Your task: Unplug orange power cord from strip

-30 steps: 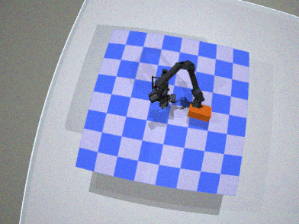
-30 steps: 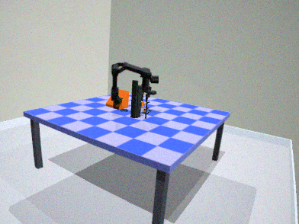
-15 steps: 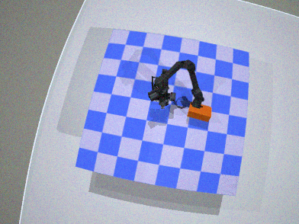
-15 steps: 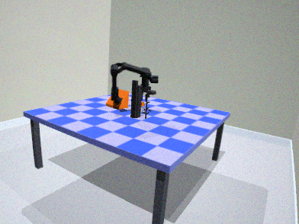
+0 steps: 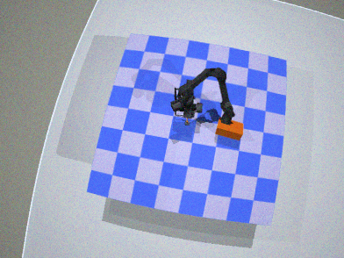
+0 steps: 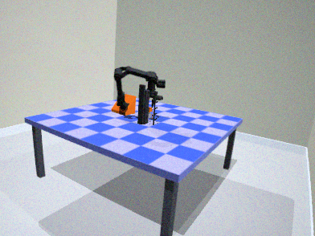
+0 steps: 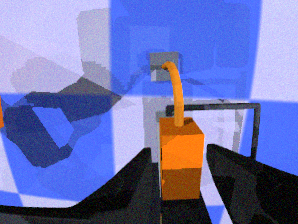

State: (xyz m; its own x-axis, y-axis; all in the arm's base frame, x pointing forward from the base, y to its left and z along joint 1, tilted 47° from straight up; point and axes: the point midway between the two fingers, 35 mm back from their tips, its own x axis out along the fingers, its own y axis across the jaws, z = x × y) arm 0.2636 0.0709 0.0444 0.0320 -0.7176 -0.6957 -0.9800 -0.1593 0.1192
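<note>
The orange plug (image 7: 181, 155) (image 5: 187, 123) stands between the fingers in the wrist view. Its orange cord (image 7: 177, 92) bends from its far end to a small grey block (image 7: 165, 59). My gripper (image 7: 178, 152) is partly open around the plug, with a narrow gap on each side. A dark surface (image 7: 184, 212) shows right behind the plug, between the fingers. Whether it is the power strip, and whether the plug still sits in it, I cannot tell. In the exterior view the posts partly hide the gripper and plug.
Two dark upright posts (image 6: 142, 105) stand beside the gripper. A thin black frame (image 7: 257, 130) rises right of the plug. A large orange block (image 5: 229, 129) (image 6: 130, 105) is by the arm's base. All stand on the blue and white checkered table (image 5: 173, 175) (image 6: 141, 154).
</note>
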